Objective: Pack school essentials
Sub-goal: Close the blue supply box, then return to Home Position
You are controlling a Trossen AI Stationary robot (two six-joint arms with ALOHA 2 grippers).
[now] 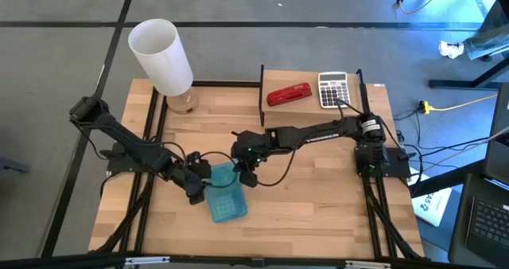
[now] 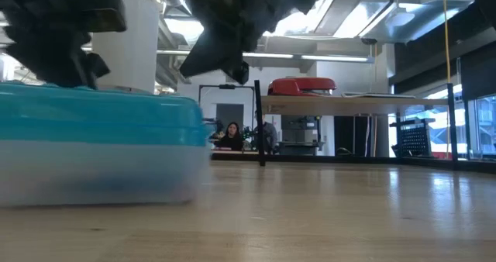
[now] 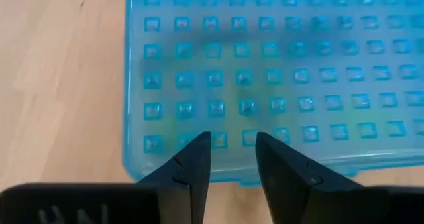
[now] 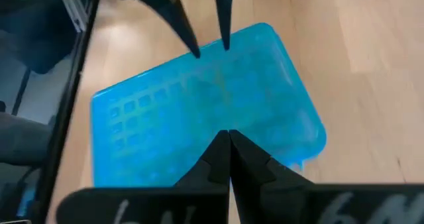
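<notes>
Blue studded pencil case (image 1: 225, 197) is lying closed on the wooden table (image 1: 318, 189), near its front edge (contents blurred through the lid). Your left gripper (image 3: 232, 151) is hovering at one edge of the case, fingers slightly parted and holding nothing. Your right gripper (image 4: 228, 148) is poised above the opposite end, fingers pressed together, empty. A red stapler (image 1: 288, 95) and grey calculator (image 1: 332, 89) are sitting on the raised shelf (image 1: 274, 116).

Two matte-black arms w/ black cables, white lettering on right arm (image 1: 318, 134), tapered dark fingers (image 3: 195, 168).
</notes>
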